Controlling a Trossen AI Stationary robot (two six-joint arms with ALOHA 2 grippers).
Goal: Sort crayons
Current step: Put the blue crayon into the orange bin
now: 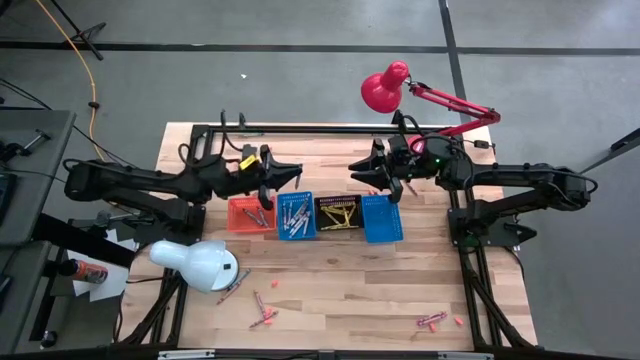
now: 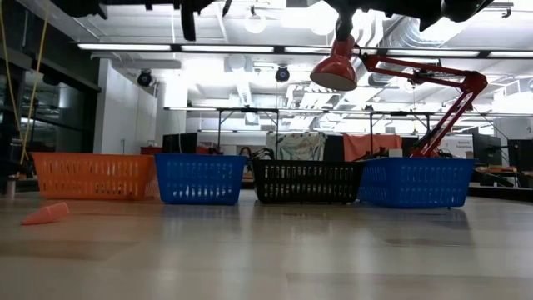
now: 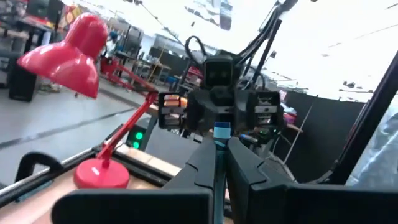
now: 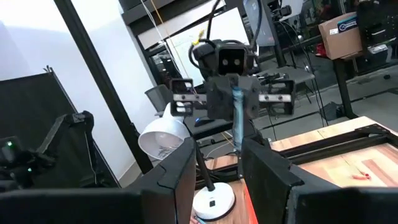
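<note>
Left gripper (image 1: 297, 176): raised above the baskets at about 11 o'clock from table centre, pointing toward the other arm; fingers (image 3: 205, 165) clenched together, a crayon between them.
Right gripper (image 1: 352, 168): raised at about 1 o'clock from table centre, facing the left one; fingers (image 4: 264, 165) stand apart with a gap; nothing seen between them in the right wrist view.
Baskets: four in a row across the middle of the table, side by side: orange basket (image 1: 247, 214), blue basket (image 1: 296, 215), black basket (image 1: 339, 213), second blue basket (image 1: 381, 219).
Crayons in baskets: a few in the orange basket, several pale ones in the first blue basket, yellowish ones in the black basket.
Loose crayons (image 1: 262, 312): scattered on the near part of the table, a cluster at 7 o'clock, another small group (image 1: 433, 320) at 5 o'clock.
Low view: one orange piece (image 2: 47, 213) lies on the wood in front of the orange basket.
Lamps: red lamp (image 1: 388, 86) at 1 o'clock beyond the table edge; white lamp (image 1: 196, 263) at 8 o'clock.
</note>
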